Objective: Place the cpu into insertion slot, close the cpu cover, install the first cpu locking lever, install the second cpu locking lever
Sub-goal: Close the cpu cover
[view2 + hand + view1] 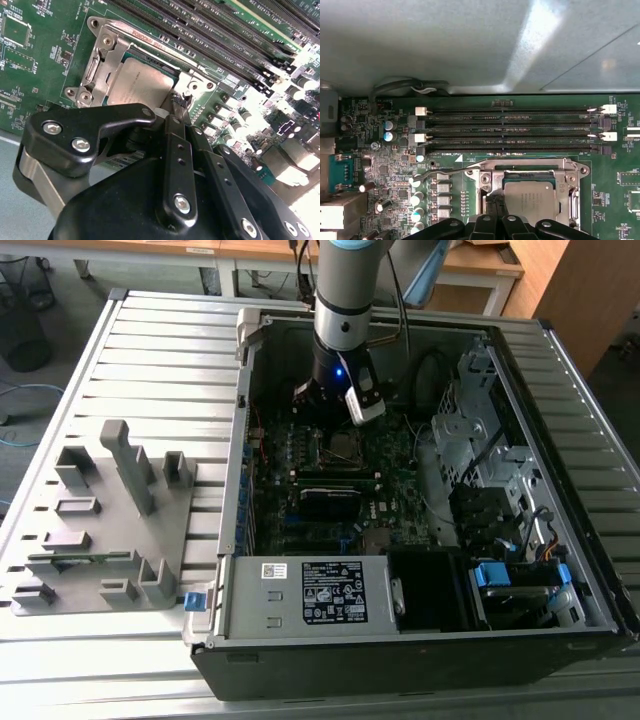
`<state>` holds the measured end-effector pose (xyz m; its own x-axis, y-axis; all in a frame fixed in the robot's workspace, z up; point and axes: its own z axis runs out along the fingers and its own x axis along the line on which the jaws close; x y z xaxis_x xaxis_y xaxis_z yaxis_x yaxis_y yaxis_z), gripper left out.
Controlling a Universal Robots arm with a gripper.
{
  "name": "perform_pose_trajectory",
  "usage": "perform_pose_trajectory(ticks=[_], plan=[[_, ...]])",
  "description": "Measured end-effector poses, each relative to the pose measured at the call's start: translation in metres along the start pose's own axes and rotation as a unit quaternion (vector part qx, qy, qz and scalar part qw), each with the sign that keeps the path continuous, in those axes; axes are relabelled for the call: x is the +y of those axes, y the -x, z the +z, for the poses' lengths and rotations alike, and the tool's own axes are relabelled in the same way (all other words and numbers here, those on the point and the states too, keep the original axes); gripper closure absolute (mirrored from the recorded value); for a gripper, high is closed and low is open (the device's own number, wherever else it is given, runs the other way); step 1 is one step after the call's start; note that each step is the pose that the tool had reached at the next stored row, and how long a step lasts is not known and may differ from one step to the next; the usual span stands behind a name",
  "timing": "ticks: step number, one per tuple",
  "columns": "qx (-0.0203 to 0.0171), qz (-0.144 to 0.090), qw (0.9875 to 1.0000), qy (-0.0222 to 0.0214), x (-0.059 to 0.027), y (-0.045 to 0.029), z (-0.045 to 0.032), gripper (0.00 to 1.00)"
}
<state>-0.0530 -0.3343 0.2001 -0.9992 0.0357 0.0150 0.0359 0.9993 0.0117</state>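
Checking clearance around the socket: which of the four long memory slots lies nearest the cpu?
The memory slot with black end clips, running along the cpu cover; its neighbour has white clips, and the other two lie farther from the cpu.

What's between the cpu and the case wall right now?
In the first wrist view, long black slots run across the board between the cpu and the case wall.

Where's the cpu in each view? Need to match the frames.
Exterior view: cpu sits mid-motherboard, just below the arm.
Second wrist view: silver square inside the cpu cover.
First wrist view: silver square near the long memory slots.
Shared landmark: the cpu cover framing it in both wrist views.
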Motion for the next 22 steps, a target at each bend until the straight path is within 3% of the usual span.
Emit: perform_pose_trajectory(ticks=[16, 22], plan=[[-0.0001, 0.0, 1.0, 0.0002, 0.0001, 0.0004, -0.004, 0.89], [-0.0001, 0.0, 1.0, 0.0001, 0.0004, 0.0102, -0.0042, 0.89]])
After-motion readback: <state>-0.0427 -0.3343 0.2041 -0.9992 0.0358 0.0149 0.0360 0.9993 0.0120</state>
